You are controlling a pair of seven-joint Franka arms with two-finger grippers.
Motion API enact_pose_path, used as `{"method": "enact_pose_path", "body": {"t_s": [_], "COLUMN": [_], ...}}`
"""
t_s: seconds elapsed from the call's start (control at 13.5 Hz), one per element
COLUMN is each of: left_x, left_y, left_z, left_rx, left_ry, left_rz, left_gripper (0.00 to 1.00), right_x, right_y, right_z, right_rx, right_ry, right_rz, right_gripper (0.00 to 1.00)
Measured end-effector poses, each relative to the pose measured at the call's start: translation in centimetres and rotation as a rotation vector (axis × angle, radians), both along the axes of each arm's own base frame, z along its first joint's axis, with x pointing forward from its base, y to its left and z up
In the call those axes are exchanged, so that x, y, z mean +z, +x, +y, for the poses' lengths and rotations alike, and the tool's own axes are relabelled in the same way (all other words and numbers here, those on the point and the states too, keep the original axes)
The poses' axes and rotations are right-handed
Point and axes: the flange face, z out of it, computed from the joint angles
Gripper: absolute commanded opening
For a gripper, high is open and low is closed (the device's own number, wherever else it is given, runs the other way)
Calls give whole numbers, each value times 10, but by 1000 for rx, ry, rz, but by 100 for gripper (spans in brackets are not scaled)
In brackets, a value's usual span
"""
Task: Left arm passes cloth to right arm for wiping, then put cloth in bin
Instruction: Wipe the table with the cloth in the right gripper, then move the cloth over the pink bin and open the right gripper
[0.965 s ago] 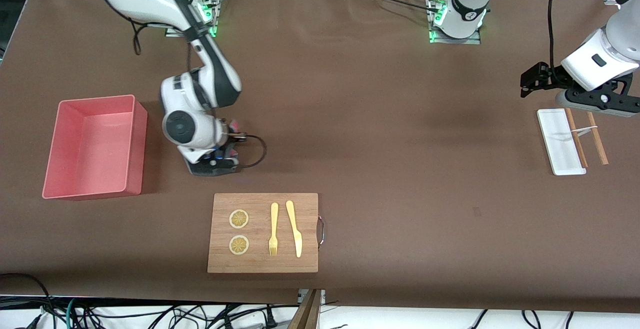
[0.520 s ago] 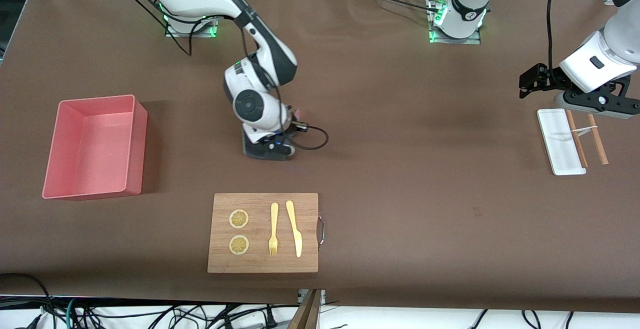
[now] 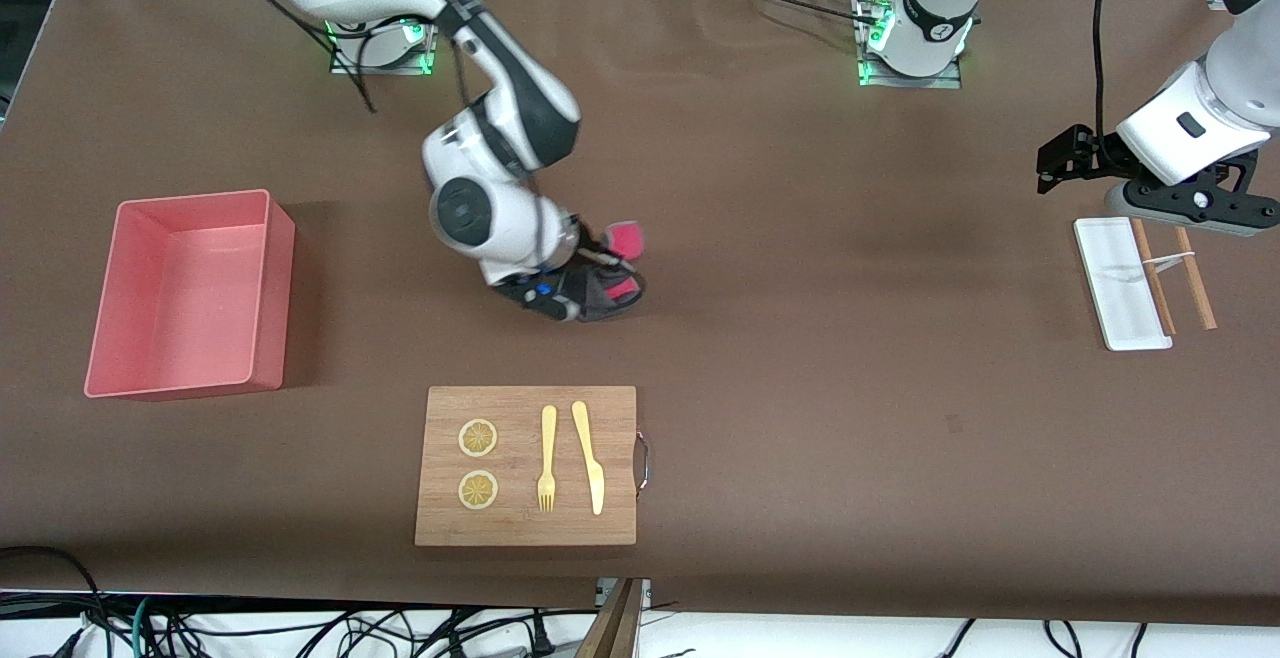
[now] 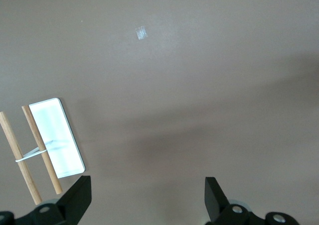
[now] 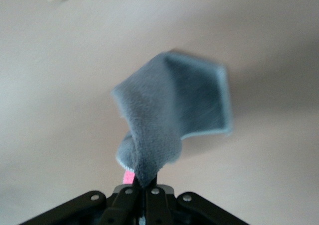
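My right gripper is shut on the dark grey cloth and holds it low over the bare table, close by the wooden board. In the right wrist view the cloth fans out from the shut fingertips, with a pink tag beside them. The pink bin stands at the right arm's end of the table, with nothing showing in it. My left gripper is open and empty over the table by the white tray. Its fingers stand wide apart.
The wooden board carries two lemon slices, a yellow fork and a yellow knife. The narrow white tray also shows in the left wrist view, with a pair of wooden chopsticks beside it.
My right arm has carried the cloth away from the bin toward the middle of the table, and its wrist has turned. The left arm has barely moved.
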Motion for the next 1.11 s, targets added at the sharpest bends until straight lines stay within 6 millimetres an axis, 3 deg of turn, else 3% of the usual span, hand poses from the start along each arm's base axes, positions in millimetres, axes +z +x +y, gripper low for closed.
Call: {"method": "enact_pose_path", "body": {"t_s": [0.3,0.45,0.89,1.11], "left_x": [-1,-1,-1,-1], "left_y": [-1,-1,-2,-3], "left_z": [0,0,-5,-5], "left_rx": [0,-1,-9,-9], "left_ry": [1,1,1,2], "left_rz": [10,11,16,24], "left_gripper": [100,100,100,100], "right_x": [-47,-52,-24,20], "right_y": [16,20,33,30], "right_z": [-129,-186,-326,-352], "right_rx": [200,272,539,588], "right_ry": [56,73,-70,-127], "right_rz": [-10,-43,-164,-167], "right_gripper": [0,0,0,0]}}
